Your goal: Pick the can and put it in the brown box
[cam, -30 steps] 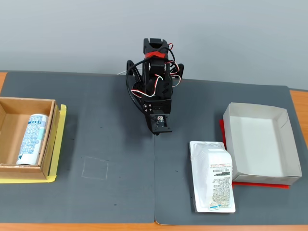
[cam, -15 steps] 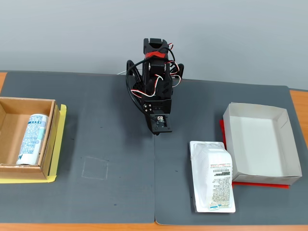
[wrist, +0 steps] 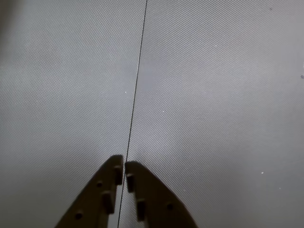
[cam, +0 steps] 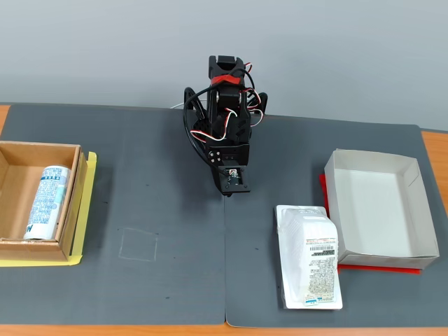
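Inside the brown box (cam: 14,168) at far left, the can (cam: 46,201) lay flat; the gripper (wrist: 124,176) hung empty, fingers together, over the mat seam (wrist: 134,90).

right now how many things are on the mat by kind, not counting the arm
boxes: 2, the brown box and the white-grey box
cans: 1, the can, lying inside the brown box
packets: 1, the white wrapped packet, beside the white-grey box
total: 4
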